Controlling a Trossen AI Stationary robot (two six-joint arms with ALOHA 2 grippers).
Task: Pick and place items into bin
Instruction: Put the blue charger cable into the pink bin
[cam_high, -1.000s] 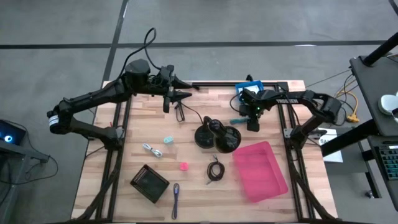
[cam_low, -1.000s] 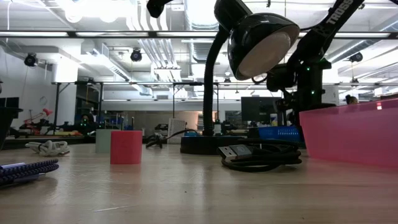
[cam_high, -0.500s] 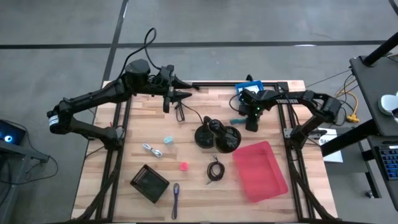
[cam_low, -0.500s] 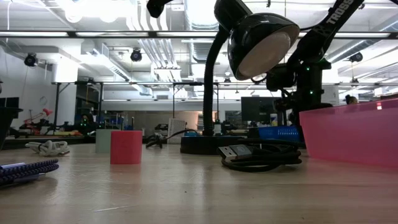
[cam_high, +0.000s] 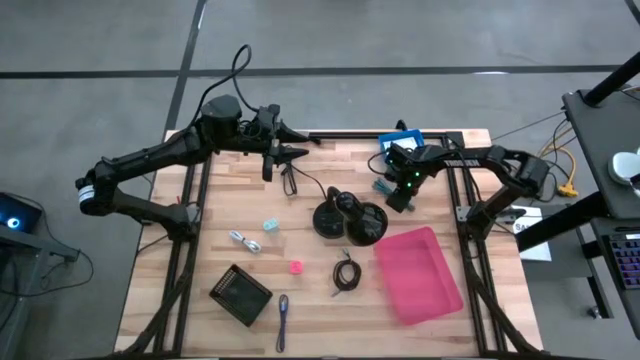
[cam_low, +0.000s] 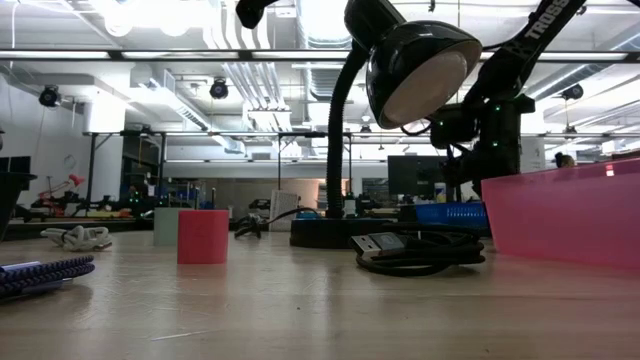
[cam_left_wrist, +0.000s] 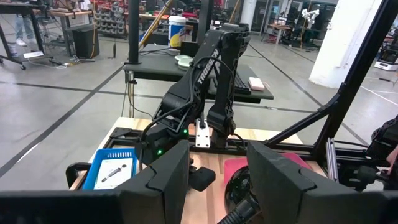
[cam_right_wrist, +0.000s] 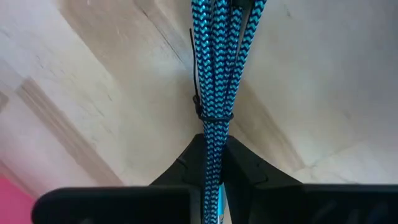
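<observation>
A teal-and-black braided cable bundle (cam_right_wrist: 217, 56), tied round with a thin black tie, lies on the wood at the far right of the table (cam_high: 381, 186). My right gripper (cam_high: 397, 198) points down and is shut on it. The pink bin (cam_high: 418, 275) stands nearer, at the right. Loose on the table lie a pale-blue cube (cam_high: 270, 226), a pink cube (cam_high: 296, 267), a silvery piece (cam_high: 243, 241), a coiled black cable (cam_high: 346, 272) and a purple braided cable bundle. My left gripper (cam_high: 298, 152) waits open, high over the far left. My right gripper pinches the braided bundle between its two fingers near one end (cam_right_wrist: 211, 140), just short of the black tie. The fingers come from above, pointing down, one on each side of the bundle. The rest of the bundle stretches away over the wood; whether it is lifted I cannot tell.
A black desk lamp (cam_high: 348, 218) with a round base stands mid-table, between my right gripper and the small items; its head (cam_low: 415, 70) looms in the low view. A black square box (cam_high: 241, 294) sits near the front left. A blue tray (cam_high: 400, 140) lies at the far edge.
My right gripper has stayed over the same spot, rolled about its own axis, and shut on the braided teal bundle. The bundle's visible end has swung slightly toward the far edge.
</observation>
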